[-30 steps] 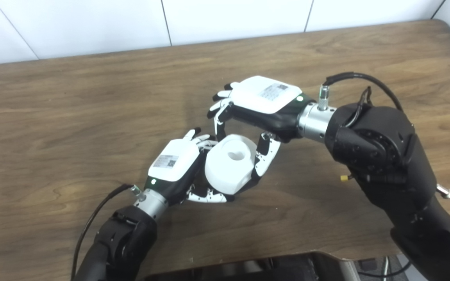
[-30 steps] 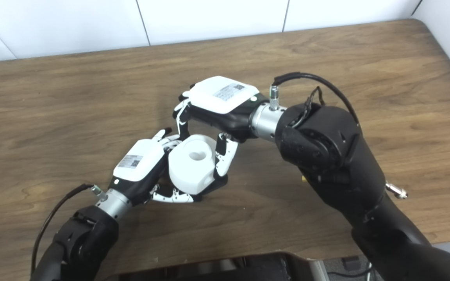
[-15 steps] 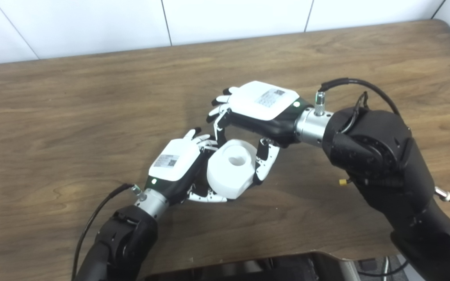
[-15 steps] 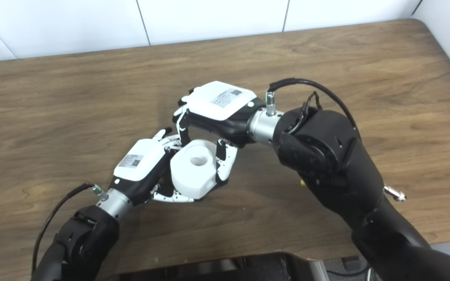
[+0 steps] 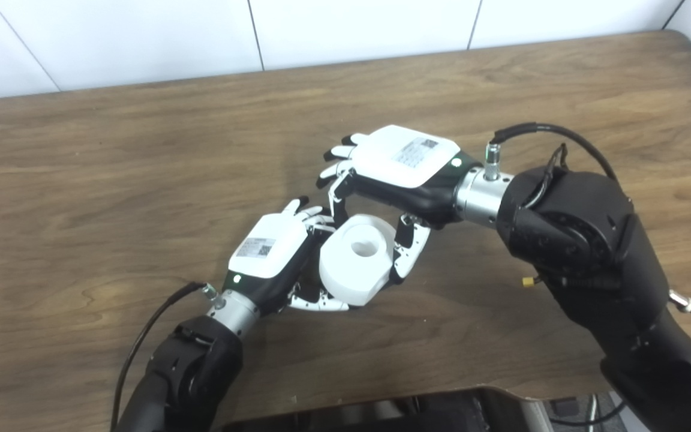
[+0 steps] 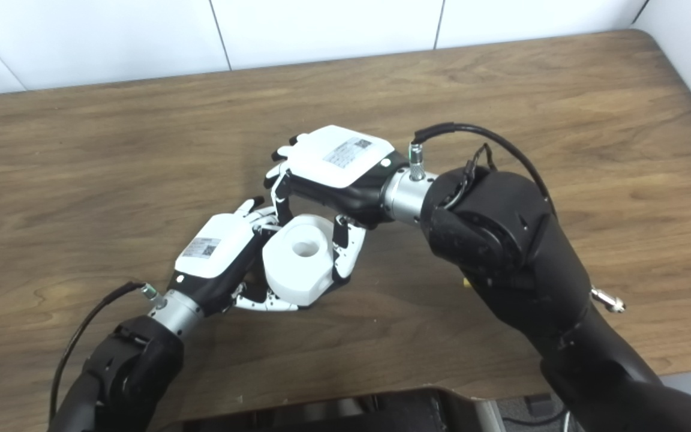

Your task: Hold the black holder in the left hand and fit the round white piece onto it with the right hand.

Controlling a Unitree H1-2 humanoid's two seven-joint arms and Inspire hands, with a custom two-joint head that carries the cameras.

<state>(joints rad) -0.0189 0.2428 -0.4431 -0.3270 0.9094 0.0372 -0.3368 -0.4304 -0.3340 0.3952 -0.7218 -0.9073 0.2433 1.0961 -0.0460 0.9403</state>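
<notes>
The round white piece (image 5: 357, 259), a thick disc with a hole in its top, sits at the table's middle between both hands. My right hand (image 5: 402, 161) reaches over it from the right, shut on it with fingers on its far side and thumb on its right side. My left hand (image 5: 269, 247) comes from the lower left, its fingers curled under and around the piece's lower left. The black holder is almost wholly hidden beneath the white piece and my left fingers; only a dark edge (image 6: 320, 294) shows under the disc.
The brown wooden table (image 5: 111, 180) spreads around the hands, with a white wall behind its far edge. Its right rear corner is rounded. A dark part of the robot's body (image 5: 381, 414) shows at the bottom edge.
The right hand has lowered a little and pressed the white piece down and slightly flatter into the left hand. The left hand has stayed in place.
</notes>
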